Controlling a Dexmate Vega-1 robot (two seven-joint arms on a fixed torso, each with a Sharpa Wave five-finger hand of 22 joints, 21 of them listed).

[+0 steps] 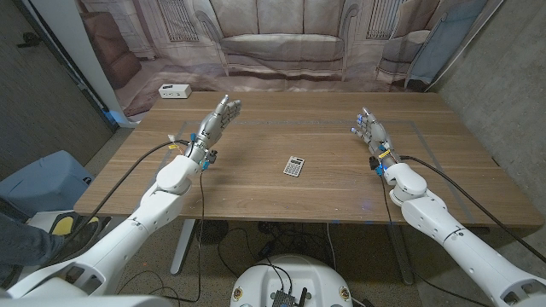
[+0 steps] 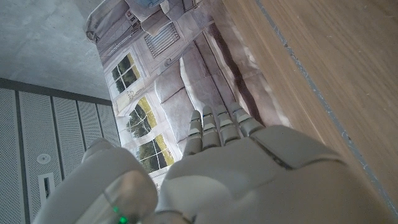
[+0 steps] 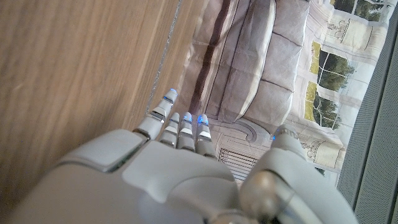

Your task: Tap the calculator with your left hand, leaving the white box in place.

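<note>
Wooden table (image 1: 341, 183), calculator (image 1: 294, 165) flat on it, well right of and nearer than left hand (image 1: 217, 119), held raised, empty, fingers extended together. Probably light, rigid, liable to slide; best tapped gently from above. White box (image 1: 174, 90) beyond hand.

The wooden table (image 1: 256, 183) stands in front of a printed backdrop (image 1: 281, 38) depicting a sofa and windows. A blue bin (image 1: 43, 179) sits on the floor beside the table. Black cables (image 1: 256, 243) lie on the floor beneath it.
</note>
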